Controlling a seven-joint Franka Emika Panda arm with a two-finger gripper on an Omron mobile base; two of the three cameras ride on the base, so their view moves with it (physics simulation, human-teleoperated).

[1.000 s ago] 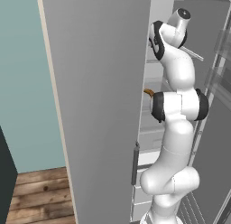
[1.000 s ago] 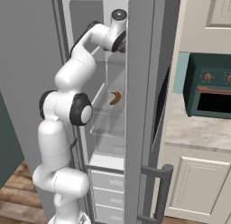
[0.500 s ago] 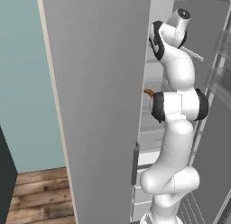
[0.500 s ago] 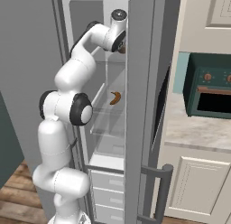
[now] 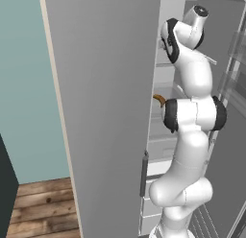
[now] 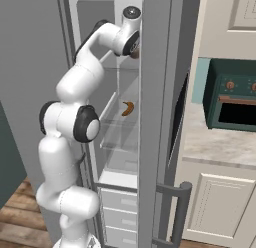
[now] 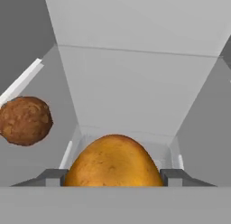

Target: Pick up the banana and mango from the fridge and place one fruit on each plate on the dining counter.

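We're clamping claw on mango; brown round item sitting up-left; risking mango slipping out, grip low on rounded skin.

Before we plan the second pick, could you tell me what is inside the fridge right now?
Inside the fridge, a banana lies on a glass shelf. Higher up, the gripper is closed on the mango, with a brown roundish item beside it. The drawers' contents are hidden.
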